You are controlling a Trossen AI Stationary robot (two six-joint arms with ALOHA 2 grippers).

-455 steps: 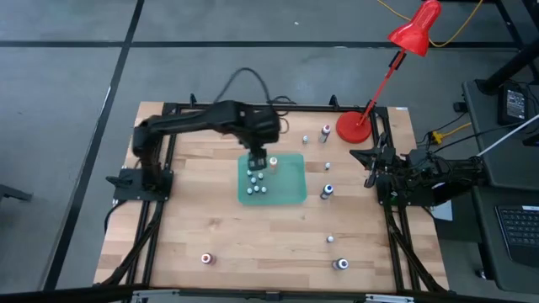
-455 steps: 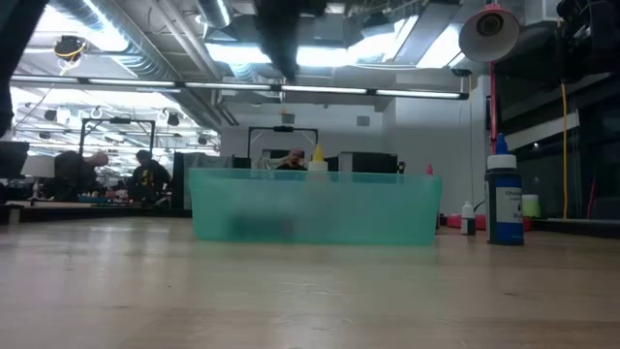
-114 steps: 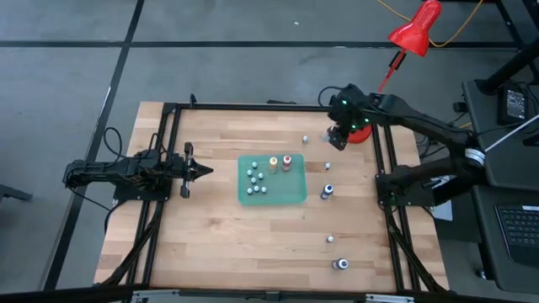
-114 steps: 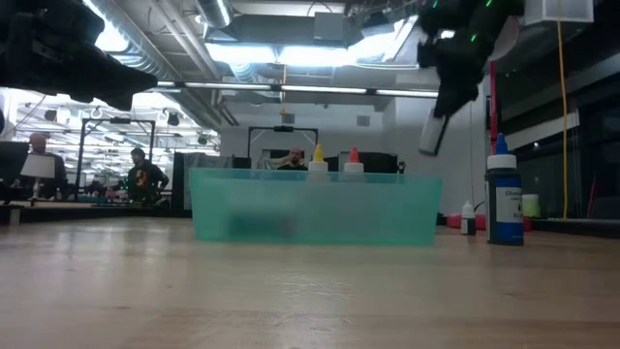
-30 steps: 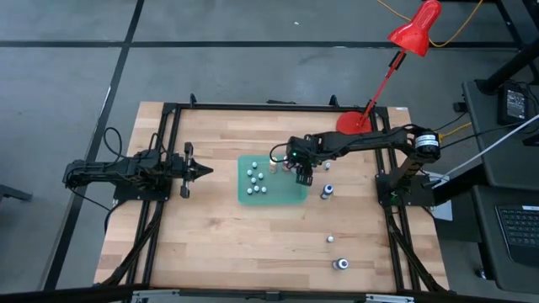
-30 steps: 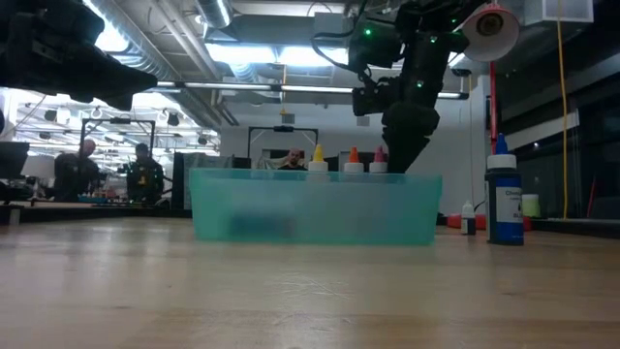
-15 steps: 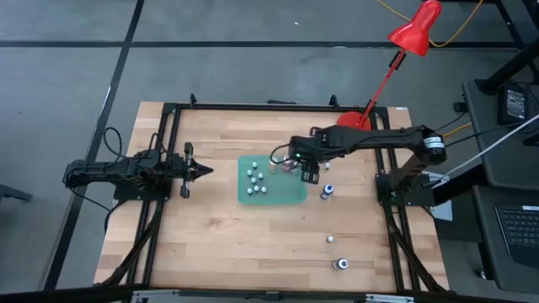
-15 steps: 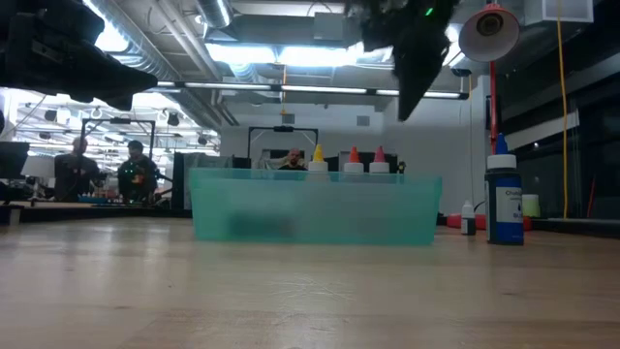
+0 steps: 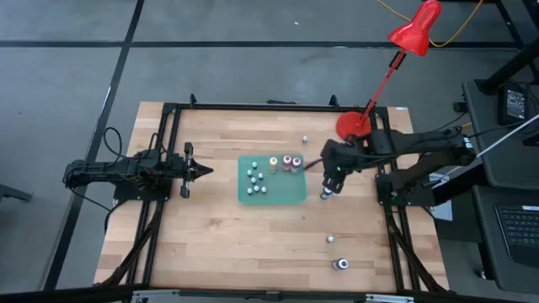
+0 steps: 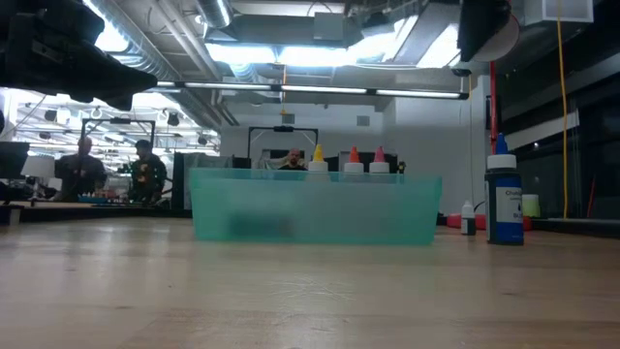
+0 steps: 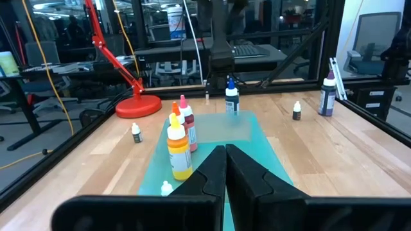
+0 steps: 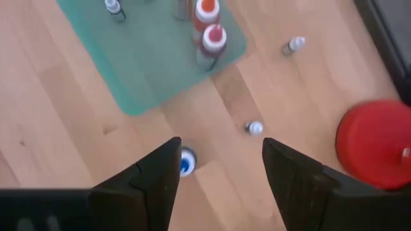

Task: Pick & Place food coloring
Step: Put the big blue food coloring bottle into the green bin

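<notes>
Right wrist view looks down between the right gripper (image 12: 219,173), whose two dark fingers stand spread apart with nothing between them; a blue-capped bottle (image 12: 187,162) stands on the wood just below them, by one finger. From above, that gripper (image 9: 330,178) hangs over the wood just past the right edge of the green tray (image 9: 290,192), beside the blue-capped bottle (image 9: 325,193). Its arm is raised and bent, its elbow out past its mount at the table's right rim.

At the left rim the left gripper (image 9: 205,171) waits, its fingers (image 11: 212,172) pressed together on nothing and pointing along the table toward the tray.

Inside the tray stand the yellow bottle (image 9: 273,162), an orange-tipped one and a red bottle (image 9: 296,162) in a row along its far side, with a cluster of small white caps (image 9: 256,177) near its left end. Loose bottles lie on the wood: one small white cap (image 9: 306,139) beyond the tray, another (image 9: 331,239) toward the near edge, and a darker bottle (image 9: 340,264) nearest the front.

The table (image 9: 219,236) is pale wood inside a black frame. A red desk lamp (image 9: 352,124) stands at its far right corner. Beyond, the low view shows an office hall with ceiling lights and people (image 10: 85,165) seated at desks.
</notes>
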